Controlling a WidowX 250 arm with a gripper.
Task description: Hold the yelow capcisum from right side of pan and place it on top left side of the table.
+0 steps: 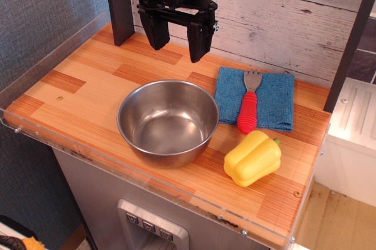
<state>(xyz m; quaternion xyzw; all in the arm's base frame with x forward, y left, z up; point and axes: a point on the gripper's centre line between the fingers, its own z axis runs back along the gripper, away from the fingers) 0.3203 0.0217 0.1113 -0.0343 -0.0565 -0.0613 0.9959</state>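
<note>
The yellow capsicum [252, 157] lies on its side on the wooden table [82, 91], just right of the steel pan [168, 120], near the front right edge. Its green stem points right. My gripper [178, 45] hangs open and empty above the back of the table, behind the pan and well up-left of the capsicum. Its two black fingers point down with a wide gap between them.
A blue cloth [258, 98] lies behind the capsicum with a red-handled fork [249, 109] on it. A dark post [119, 4] stands at the back left. A clear acrylic rim [41, 56] runs along the table edges. A plank wall is behind.
</note>
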